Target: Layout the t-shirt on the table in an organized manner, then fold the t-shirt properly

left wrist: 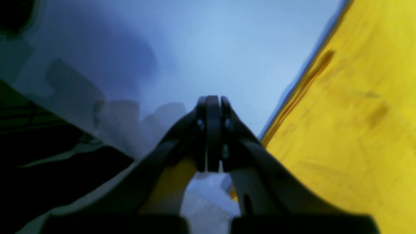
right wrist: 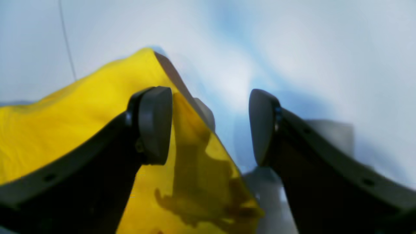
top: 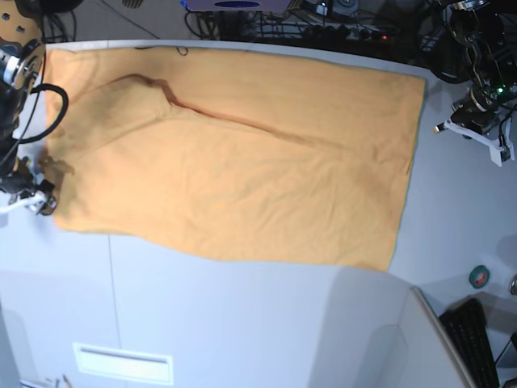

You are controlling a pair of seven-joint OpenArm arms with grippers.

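The orange-yellow t-shirt (top: 234,153) lies spread in a rough rectangle on the white table (top: 242,323), plain side up, with a long crease running from its upper left toward the middle. No print shows. My right gripper (right wrist: 209,126) is open over the shirt's left edge (right wrist: 81,113); one finger (right wrist: 156,125) is above the cloth, the other above bare table. In the base view it (top: 39,200) sits at the shirt's lower-left corner. My left gripper (left wrist: 213,107) is shut and empty, beside the shirt's edge (left wrist: 357,113); in the base view it (top: 475,123) is to the right of the shirt.
A dark seam line (top: 111,283) crosses the table's front left. A keyboard (top: 477,339) and a tape roll (top: 480,276) lie at the lower right, beside a raised white panel (top: 404,339). Cables and gear (top: 323,20) line the far edge.
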